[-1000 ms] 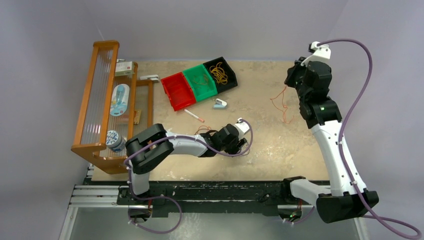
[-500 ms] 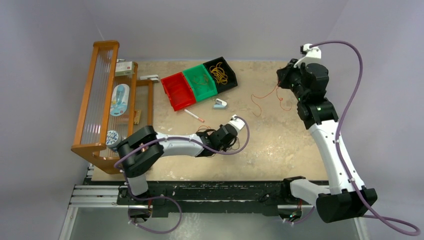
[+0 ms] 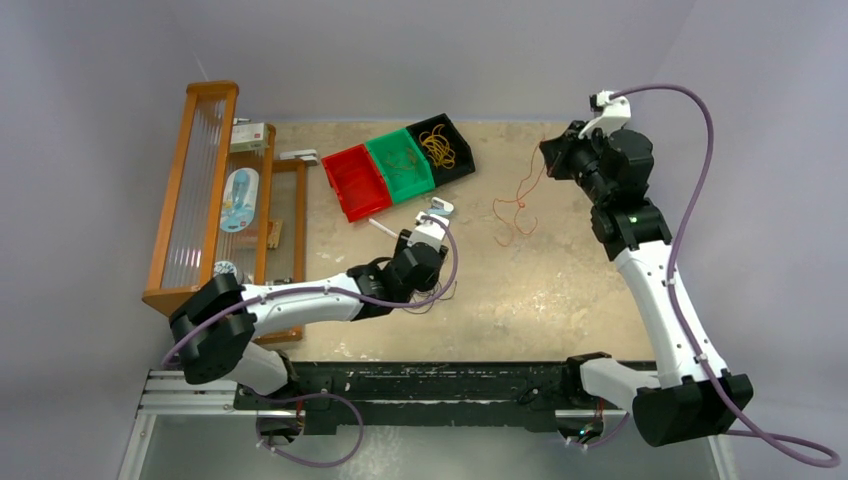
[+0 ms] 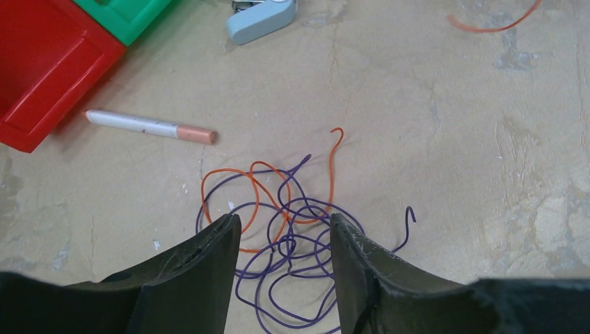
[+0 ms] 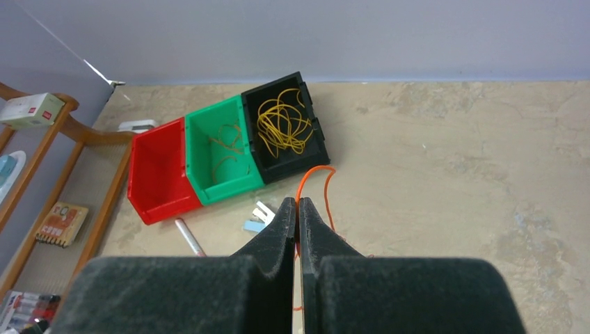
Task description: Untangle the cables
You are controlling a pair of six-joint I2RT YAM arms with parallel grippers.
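A: Light is even and diffuse, from above; table (image 3: 560, 300) bright, no glare.
B: Noted. Shadows soft, faint beside the pen (image 4: 149, 126). The cables (image 4: 286, 240) sit in sharp focus; no motion blur. Overhead view dims toward its edges.

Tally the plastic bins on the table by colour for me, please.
Red bin: 1
Green bin: 1
Black bin: 1
Total: 3
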